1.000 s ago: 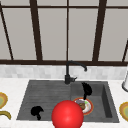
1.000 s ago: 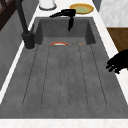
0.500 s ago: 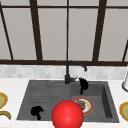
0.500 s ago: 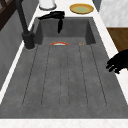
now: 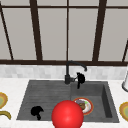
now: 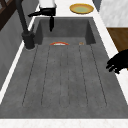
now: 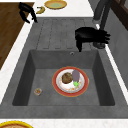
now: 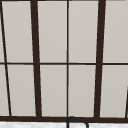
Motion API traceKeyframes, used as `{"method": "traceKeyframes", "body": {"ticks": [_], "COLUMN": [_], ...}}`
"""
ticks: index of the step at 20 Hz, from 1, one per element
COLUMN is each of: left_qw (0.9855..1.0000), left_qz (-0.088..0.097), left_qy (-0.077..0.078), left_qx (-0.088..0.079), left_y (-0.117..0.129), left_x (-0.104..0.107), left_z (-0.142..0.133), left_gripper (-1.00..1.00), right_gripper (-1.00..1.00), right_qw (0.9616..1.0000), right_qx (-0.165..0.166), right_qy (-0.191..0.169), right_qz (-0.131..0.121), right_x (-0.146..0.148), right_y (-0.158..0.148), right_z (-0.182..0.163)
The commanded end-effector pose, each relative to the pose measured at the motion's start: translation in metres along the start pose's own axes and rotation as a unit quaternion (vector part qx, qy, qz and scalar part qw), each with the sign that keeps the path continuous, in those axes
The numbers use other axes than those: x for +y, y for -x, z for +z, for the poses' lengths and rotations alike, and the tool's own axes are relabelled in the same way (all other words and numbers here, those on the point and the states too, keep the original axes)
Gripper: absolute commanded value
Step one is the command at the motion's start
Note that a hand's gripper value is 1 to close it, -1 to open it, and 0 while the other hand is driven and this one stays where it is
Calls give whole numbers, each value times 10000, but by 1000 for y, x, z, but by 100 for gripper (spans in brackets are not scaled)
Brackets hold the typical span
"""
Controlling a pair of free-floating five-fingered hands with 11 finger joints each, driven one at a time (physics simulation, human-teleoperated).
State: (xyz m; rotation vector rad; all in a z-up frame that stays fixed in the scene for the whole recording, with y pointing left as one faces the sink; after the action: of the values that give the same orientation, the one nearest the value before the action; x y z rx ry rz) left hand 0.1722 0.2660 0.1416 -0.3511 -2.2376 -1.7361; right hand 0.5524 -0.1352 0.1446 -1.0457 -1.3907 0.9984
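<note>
My right hand [image 5: 80, 78] hovers over the sink beside the black faucet [image 5: 68, 72]. Its fingers are straight and reach toward the faucet's base, and its thumb hangs down [image 7: 90, 36] [image 6: 47, 12]. My left hand [image 5: 37, 112] floats at the front edge of the drainboard with relaxed fingers that hold nothing [image 6: 118, 63] [image 7: 26, 11]. A red-rimmed plate [image 7: 83, 85] with food on it lies on the basin floor [image 5: 88, 108]. A red ball [image 5: 67, 115] shows at the sink's front edge.
A small round scrap [image 7: 38, 91] lies in the basin's front corner. Yellow plates stand on the counter at the left [image 5: 2, 100] and right [image 5: 124, 110], with a banana [image 5: 5, 115] by the left one. A white object [image 5: 125, 83] stands at the right. The ribbed drainboard [image 6: 65, 80] is bare.
My right hand has drifted a little toward the faucet and the back wall. The left hand has stayed where it was.
</note>
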Motion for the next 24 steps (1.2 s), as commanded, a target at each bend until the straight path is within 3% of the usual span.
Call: {"method": "traceKeyframes", "body": {"ticks": [1,2,8,18,24], "left_qw": [10000,10000,10000,10000,10000], "left_qz": [0,0,0,0,0], "left_qy": [0,0,0,0,0], "left_qx": [0,0,0,0,0], "left_y": [0,0,0,0,0], "left_x": [0,0,0,0,0], "left_z": [0,0,0,0,0], "left_gripper": [0,0,0,0,0], "right_gripper": [-100,-100,-100,-100,-100], "right_qw": [9978,9963,9953,9886,9831], "right_qx": [159,116,-2,-32,1], "right_qy": [-590,-620,-608,-607,-947], "right_qz": [256,582,755,1380,1567], "right_x": [4,2,4,13,26], "right_y": [-12,-9,-13,-11,-25], "right_z": [-12,-14,-45,-106,-94]}}
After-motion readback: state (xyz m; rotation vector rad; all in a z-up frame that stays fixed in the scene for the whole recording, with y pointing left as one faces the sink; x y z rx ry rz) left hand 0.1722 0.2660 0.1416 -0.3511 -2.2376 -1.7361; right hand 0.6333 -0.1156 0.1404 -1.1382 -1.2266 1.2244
